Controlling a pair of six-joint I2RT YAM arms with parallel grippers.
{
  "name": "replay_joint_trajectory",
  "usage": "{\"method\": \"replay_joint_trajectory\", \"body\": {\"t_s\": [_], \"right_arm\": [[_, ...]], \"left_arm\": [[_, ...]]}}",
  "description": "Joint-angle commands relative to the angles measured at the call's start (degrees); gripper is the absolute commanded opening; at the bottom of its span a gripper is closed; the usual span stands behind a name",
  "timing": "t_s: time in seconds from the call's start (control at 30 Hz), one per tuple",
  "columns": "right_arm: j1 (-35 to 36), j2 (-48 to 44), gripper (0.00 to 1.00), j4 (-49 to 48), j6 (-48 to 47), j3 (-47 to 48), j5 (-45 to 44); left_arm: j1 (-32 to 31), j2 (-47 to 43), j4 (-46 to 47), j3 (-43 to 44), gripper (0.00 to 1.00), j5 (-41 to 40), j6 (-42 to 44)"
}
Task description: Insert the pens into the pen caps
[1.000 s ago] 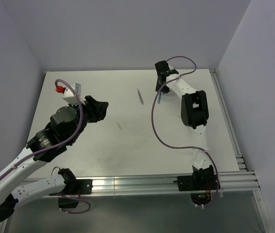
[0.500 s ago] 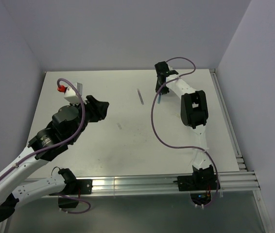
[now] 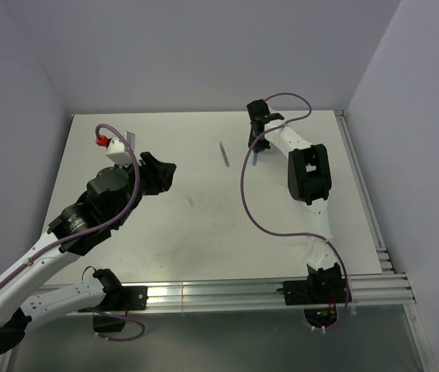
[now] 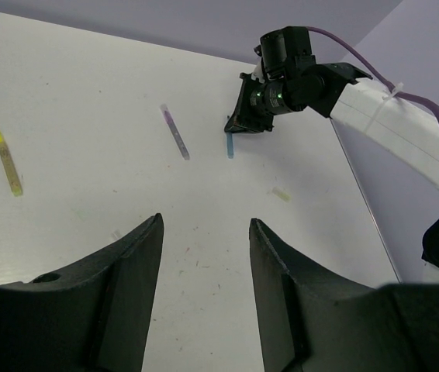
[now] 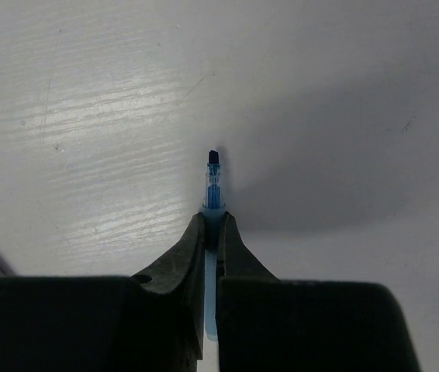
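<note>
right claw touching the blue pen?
Touching. Right wrist view: right claw is shut on the blue pen, no gap either side, tip poking out.

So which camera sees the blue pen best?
The right wrist view. There the blue pen sits close up, pinched in the right gripper, dark tip poking out. The left wrist view shows it small and far off; the top view shows only a thin blue sliver.

White table (image 3: 204,240) — pale lavender walls (image 3: 204,54) on three sides — even light
</note>
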State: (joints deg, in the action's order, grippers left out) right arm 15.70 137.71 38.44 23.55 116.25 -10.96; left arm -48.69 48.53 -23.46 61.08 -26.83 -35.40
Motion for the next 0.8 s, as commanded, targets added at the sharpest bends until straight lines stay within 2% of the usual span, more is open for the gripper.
{"method": "replay_joint_trajectory", "body": {"t_s": [0.0,0.17,0.23,0.37,0.53,0.77], "right_arm": [[-0.32,0.19,0.0,-0.82,0.18,1.44,-0.37],[-0.15,-4.98,0.0,-3.01,0.09,-4.0,-0.03],[0.11,-9.9,0.0,-4.59,0.0,-7.68,0.24],[0.99,-20.62,0.0,-9.59,0.97,-16.56,6.29],[3.28,-34.24,0.0,-14.52,2.54,-27.35,10.16],[10.56,-50.93,0.0,-23.22,6.42,-40.39,17.11]], "left_arm": [[0.35,-0.02,1.49,-0.52,0.52,1.6,-0.72],[0.52,-0.11,3.85,-2.98,0.51,3.36,-2.57],[0.7,-0.11,5.09,-4.3,0.52,4.93,-3.45],[1.66,0.07,7.73,-6.14,0.53,7.66,-4.68],[5.0,0.25,12.12,-8.78,0.54,13.28,-5.56],[10.1,1.39,17.48,-11.42,0.57,24.01,-6.79]]}}
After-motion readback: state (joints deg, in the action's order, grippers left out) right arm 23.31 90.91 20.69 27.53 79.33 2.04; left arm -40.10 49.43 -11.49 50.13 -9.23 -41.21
